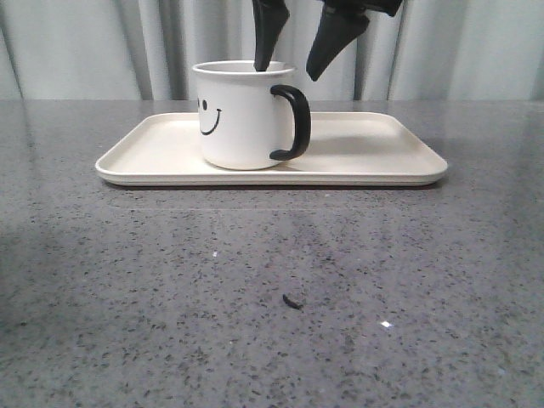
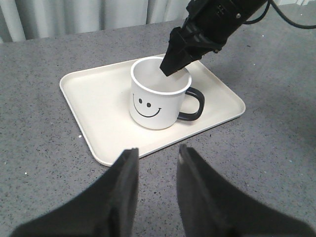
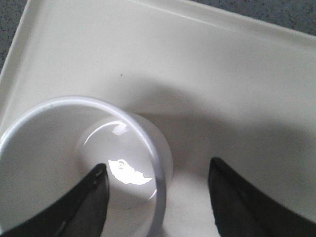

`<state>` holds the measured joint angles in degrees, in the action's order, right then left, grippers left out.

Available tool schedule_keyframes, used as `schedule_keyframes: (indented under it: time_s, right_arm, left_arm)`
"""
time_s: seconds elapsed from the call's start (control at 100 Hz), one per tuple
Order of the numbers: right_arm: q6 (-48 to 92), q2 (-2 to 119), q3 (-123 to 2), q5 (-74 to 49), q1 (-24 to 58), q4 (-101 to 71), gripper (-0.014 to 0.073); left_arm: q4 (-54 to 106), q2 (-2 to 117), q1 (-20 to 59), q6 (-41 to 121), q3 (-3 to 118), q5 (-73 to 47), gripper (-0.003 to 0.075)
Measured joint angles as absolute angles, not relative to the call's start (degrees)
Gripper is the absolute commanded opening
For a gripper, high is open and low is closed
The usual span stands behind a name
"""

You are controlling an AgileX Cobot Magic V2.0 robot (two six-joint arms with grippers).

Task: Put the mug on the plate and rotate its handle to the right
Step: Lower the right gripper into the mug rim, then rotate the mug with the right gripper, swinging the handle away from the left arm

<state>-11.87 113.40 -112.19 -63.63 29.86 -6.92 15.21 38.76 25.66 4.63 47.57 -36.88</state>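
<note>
The white mug (image 1: 238, 119) with a black smiley face stands upright on the cream plate (image 1: 382, 153). Its black handle (image 1: 296, 123) points right in the front view. My right gripper (image 1: 286, 70) is open just above the mug's handle side, one finger dipping inside the rim and the other outside, not gripping. The right wrist view shows the mug's rim (image 3: 49, 148) between the fingers, with the plate (image 3: 222, 74) below. My left gripper (image 2: 158, 150) is open and empty over the table, short of the plate's (image 2: 98, 103) edge, facing the mug (image 2: 153, 101).
The grey speckled table (image 1: 127, 280) spreads in front of the plate. A small dark speck (image 1: 291, 301) lies on it near the front middle. A pale curtain (image 1: 85, 42) hangs behind the table.
</note>
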Motion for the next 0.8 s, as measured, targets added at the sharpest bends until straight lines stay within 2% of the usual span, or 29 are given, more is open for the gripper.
schedule_keyframes:
  time_s: [0.06,0.12,0.34,0.48,0.8]
  right_arm:
    - [-11.87,113.71,-112.19,-63.85,29.86,-6.92,0.0426]
    - [-11.87,114.10,-112.19,-64.08,29.86,-7.03,0.0373]
    - [-12.14,114.69,-112.19,-65.03,29.86,-7.11,0.0083]
    - [-12.28,114.73,-112.19,-65.37,29.86,-7.11,-0.0066]
    - [-11.98,115.18,-115.86,-67.92,29.86,-7.16,-0.0069]
  left_arm:
    - [15.17,38.76,25.66,4.63,47.57,-36.62,0.0189]
    - [15.08,38.76,25.66,4.63,47.57,-36.39,0.0189]
    - [15.08,38.76,25.66,4.63,47.57,-36.13,0.0189]
    - [15.08,38.76,25.66,4.63,47.57,-36.02,0.0189]
    - [15.08,38.76,25.66,4.63,47.57,-36.02,0.0189]
